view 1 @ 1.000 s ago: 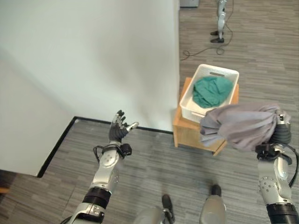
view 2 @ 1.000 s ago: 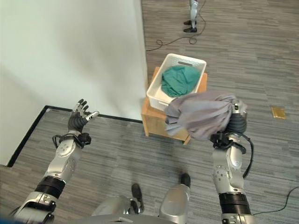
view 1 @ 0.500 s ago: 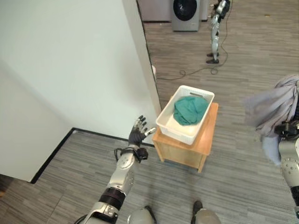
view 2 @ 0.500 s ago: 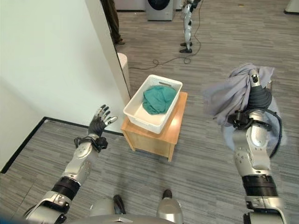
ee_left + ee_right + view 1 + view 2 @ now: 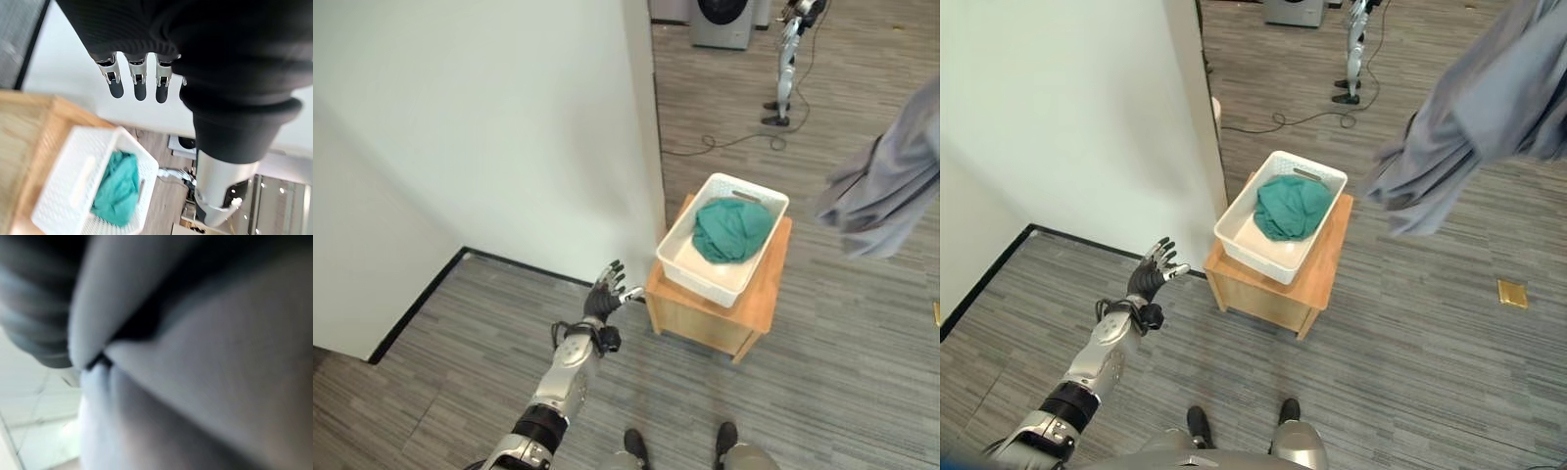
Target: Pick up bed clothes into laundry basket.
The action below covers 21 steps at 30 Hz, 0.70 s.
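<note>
Grey garment (image 5: pixel 1474 108) aloft, white basket (image 5: pixel 1278 217) on wooden stand (image 5: pixel 1317 289), wall (image 5: pixel 1067 108) beside

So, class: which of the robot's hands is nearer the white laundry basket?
Left. The left hand hovers open beside the basket; the right side shows just hanging grey cloth.

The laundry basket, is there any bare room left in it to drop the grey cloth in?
Yes. The near end of the white basket, toward the left hand, is bare. The far end, by the handle slot, is crowded with the teal garment. The grey cloth hangs off to the basket's right.
</note>
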Available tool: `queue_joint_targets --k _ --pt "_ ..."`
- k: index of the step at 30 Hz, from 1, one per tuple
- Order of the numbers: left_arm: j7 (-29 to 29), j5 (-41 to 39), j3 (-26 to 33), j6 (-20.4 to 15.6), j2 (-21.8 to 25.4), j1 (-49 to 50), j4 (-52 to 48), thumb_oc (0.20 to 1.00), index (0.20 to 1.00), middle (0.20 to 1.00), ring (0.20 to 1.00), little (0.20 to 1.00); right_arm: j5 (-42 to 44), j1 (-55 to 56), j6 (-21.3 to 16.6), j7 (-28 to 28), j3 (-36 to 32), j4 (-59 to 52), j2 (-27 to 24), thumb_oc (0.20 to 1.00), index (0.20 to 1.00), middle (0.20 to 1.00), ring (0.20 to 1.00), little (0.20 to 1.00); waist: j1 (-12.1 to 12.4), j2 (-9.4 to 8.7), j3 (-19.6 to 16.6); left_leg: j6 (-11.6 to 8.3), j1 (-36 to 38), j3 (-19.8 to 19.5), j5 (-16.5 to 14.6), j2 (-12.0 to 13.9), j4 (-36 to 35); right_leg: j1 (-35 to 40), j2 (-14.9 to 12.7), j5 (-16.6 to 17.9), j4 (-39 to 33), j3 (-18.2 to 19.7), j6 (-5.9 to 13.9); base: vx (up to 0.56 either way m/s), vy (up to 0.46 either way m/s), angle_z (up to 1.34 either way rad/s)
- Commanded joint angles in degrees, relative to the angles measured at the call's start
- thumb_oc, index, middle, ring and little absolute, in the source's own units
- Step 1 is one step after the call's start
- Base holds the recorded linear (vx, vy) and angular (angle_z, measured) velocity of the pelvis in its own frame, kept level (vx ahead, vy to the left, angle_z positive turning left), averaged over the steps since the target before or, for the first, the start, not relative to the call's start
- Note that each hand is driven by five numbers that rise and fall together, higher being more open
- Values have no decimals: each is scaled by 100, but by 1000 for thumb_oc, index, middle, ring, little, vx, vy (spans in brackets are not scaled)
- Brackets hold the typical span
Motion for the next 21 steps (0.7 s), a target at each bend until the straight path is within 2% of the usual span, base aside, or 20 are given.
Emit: queue_joint_targets --k 1,2,3,4,5,6,9,14,21 --pt "-185 -234 8 -222 331 155 -425 1000 1000 1000 1000 1000 -499 -1800 22 -167 1277 370 -242 200 200 200 200 200 132 -622 -183 -388 -254 111 348 82 57 302 -377 -255 78 383 363 17 44 -1" --pt "-235 -230 -31 -218 469 245 -358 1000 1000 1000 1000 1000 -860 -3317 255 -105 2670 1440 -2 200 200 200 200 200 166 -700 -229 -392 -254 67 397 41 -113 249 -386 -223 69 352 408 10 30 5" --pt "-235 -230 -11 -217 354 221 -359 1000 1000 1000 1000 1000 -810 -3788 252 -63 3137 1544 69 200 200 200 200 200 147 -585 -211 -391 -262 65 398 41 -114 241 -386 -223 71 350 408 18 31 0" --pt "-235 -229 -10 -217 329 212 -359 1000 1000 1000 1000 1000 -799 -3882 253 -55 3231 1560 79 200 200 200 200 200 147 -560 -203 -391 -262 64 398 42 -114 241 -385 -223 71 349 408 0 0 0" --pt "-285 -229 -25 -196 388 259 -342 1000 1000 1000 1000 1000 -1110 -4453 387 50 3820 2276 328 200 200 200 200 200 199 -599 -225 -391 -306 45 412 30 -142 193 -380 -188 46 312 421 0 4 5" --pt "-298 -237 -20 -188 383 288 -380 1000 1000 1000 1000 1000 -1269 -4771 468 131 4180 2542 454 200 200 200 200 200 231 -572 -224 -387 -322 30 413 28 -149 177 -377 -177 40 298 424 3 1 3" --pt "-374 -205 -47 -150 403 340 -398 1000 1000 1000 1000 1000 -1716 -5002 656 255 4495 3282 793 200 200 200 200 200 341 -564 -209 -380 -370 -39 412 5 -152 145 -378 -114 -17 248 443 15 -7 7" --pt "-399 -186 -50 -131 407 433 -378 1000 1000 1000 1000 1000 -1940 -4899 730 250 4422 3450 971 200 200 200 200 200 405 -536 -188 -380 -421 -77 423 -12 -167 109 -379 -80 -57 232 451 8 0 5" --pt "-464 -169 -123 -84 485 583 -546 1000 1000 1000 1000 1000 -2476 -4835 901 168 4385 3826 1300 200 200 200 200 200 563 -395 -77 -408 -680 -182 494 -35 -200 -160 -393 17 -119 208 482 -1 1 1"
